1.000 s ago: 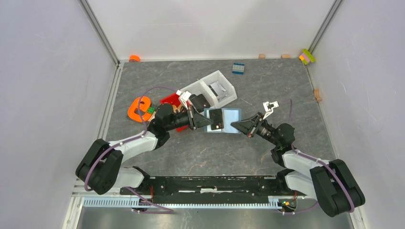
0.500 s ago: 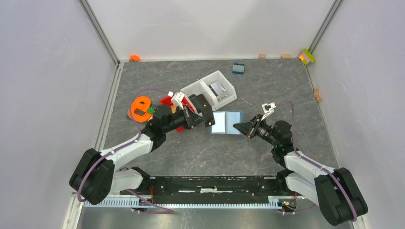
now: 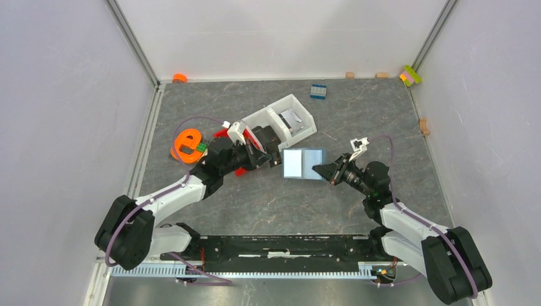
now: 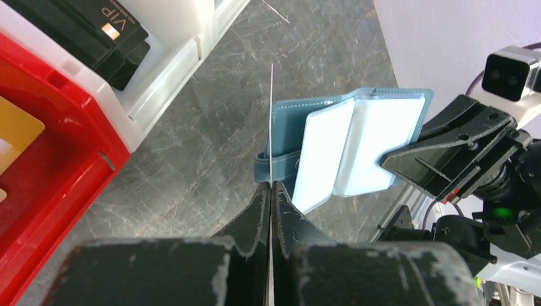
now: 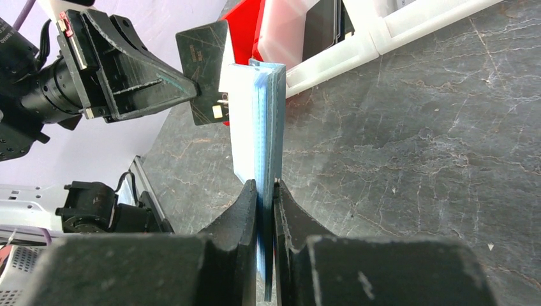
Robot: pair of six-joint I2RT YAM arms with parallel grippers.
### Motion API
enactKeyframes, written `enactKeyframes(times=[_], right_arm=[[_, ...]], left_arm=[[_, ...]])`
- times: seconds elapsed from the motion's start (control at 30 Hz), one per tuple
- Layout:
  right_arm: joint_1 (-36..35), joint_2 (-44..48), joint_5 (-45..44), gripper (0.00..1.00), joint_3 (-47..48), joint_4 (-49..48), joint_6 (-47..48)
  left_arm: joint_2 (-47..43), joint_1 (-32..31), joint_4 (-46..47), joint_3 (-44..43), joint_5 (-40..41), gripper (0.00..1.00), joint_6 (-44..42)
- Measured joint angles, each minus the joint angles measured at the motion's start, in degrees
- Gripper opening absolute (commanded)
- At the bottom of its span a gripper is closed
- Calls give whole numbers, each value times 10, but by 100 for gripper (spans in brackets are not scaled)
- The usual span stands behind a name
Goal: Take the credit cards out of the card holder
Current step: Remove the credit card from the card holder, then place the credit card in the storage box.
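Note:
The card holder [image 3: 302,164], a teal wallet with a pale blue inside, is held open above the middle of the table. My right gripper [image 3: 317,169] is shut on its right edge; in the right wrist view the card holder [image 5: 270,108] stands edge-on between the jaws [image 5: 266,183]. My left gripper [image 3: 275,159] is just left of it, shut on a thin dark credit card [image 5: 203,70] with a gold chip. That card [image 4: 271,115] shows edge-on in the left wrist view, clear of the card holder [image 4: 357,137]. A tan card [image 4: 16,135] lies in the red tray.
A white bin [image 3: 305,109] behind the left gripper holds black cards [image 4: 83,29]. A red tray [image 4: 60,159] sits beside it, an orange object [image 3: 186,145] farther left. A blue studded brick [image 3: 318,90] and small blocks [image 3: 410,75] lie near the back wall.
My left gripper has drawn the dark card leftward out of the card holder and lowered it, uncovering the pale pockets. The right gripper has moved down a little.

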State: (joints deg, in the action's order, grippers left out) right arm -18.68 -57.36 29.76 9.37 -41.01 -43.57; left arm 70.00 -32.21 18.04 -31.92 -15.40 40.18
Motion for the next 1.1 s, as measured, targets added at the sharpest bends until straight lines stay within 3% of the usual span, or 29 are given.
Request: enactKeyframes(times=[0.8,1.1], right_arm=[[0,13,-44,0,0,35,16],[0,14,-57,0,0,43,19]], left_arm=[[219,28,-30,-198,123,2,24],[269,46,-30,-220,163,2,40]])
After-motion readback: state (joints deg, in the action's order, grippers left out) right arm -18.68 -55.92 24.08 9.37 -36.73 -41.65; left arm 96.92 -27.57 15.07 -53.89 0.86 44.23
